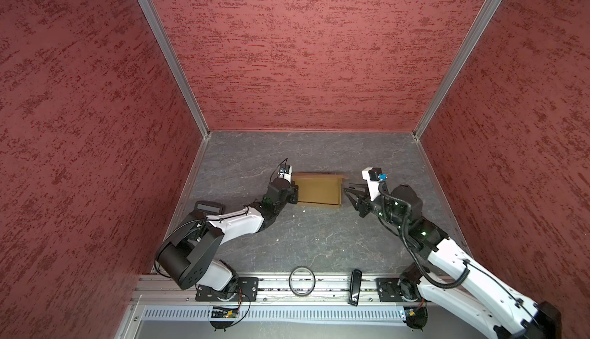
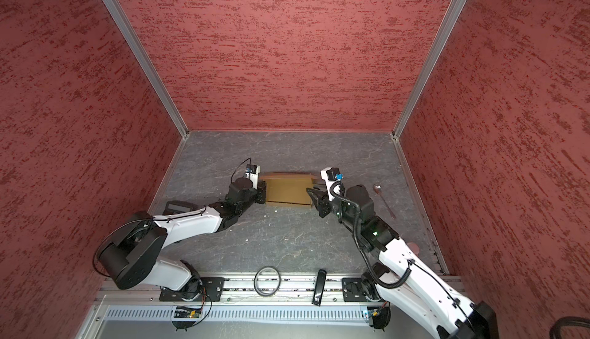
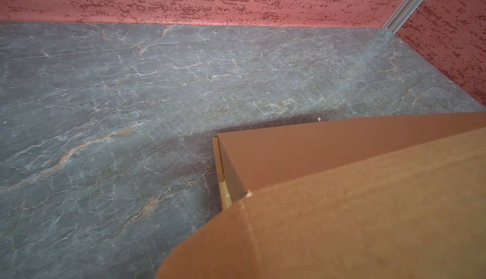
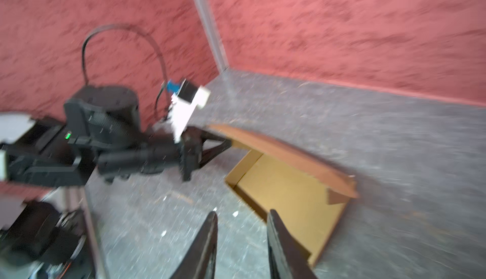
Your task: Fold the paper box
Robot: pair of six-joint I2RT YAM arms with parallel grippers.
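Note:
The paper box (image 1: pixel 317 192) (image 2: pixel 287 190) is a shallow tan cardboard tray in the middle of the grey table, with its lid raised at the far side. At the box's left end my left gripper (image 1: pixel 294 193) (image 4: pixel 223 143) is shut on the near corner of the lid (image 4: pixel 284 154). In the left wrist view a cardboard flap (image 3: pixel 342 212) covers the fingers. My right gripper (image 1: pixel 347 195) (image 2: pixel 311 196) (image 4: pixel 242 213) hovers just off the box's right end, open, with nothing between its black fingers (image 4: pixel 207 238). The right wrist view is blurred by motion.
A metal spoon (image 2: pixel 383 200) lies on the table right of the right arm. A black ring (image 1: pixel 302 281) and a black stick-like device (image 1: pixel 355 286) sit on the front rail. A small dark display unit (image 1: pixel 209 207) lies by the left arm. Red walls enclose three sides.

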